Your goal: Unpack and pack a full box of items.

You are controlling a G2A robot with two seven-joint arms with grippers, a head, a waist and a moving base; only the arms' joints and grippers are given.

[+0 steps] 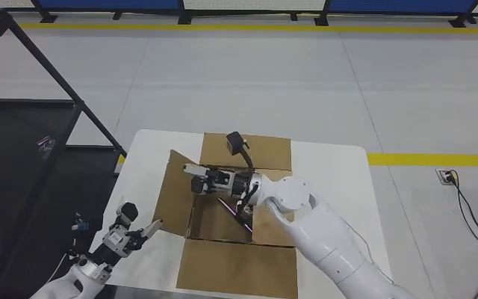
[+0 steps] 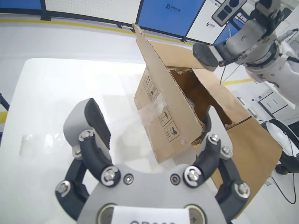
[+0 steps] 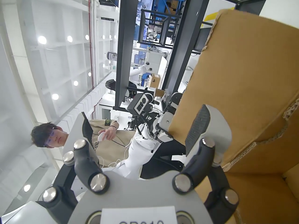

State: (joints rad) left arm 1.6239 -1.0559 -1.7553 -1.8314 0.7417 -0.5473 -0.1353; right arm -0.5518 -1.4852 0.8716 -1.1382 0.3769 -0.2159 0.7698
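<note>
The cardboard box [image 1: 231, 270] sits mid-tabletop [image 1: 332, 176] with its flaps thrown open, the flap [image 2: 163, 87] nearest my left side standing tilted. I judge it light, stiff corrugated board with ragged edges that could crease or tear, so I'd take a flap well in from its corner, or brace a wall. My left tool [image 1: 142, 219] hangs wide open and empty just beside that flap. My right tool [image 1: 193, 179] is over the box, spread wide too and holding nothing. I can make out a thin pink-purple stick inside. The side wall shows handling pictograms [image 2: 163, 120] and loose clear tape [image 2: 149, 111]; my tool's white sticker [image 2: 151, 214] is cut off and unreadable
</note>
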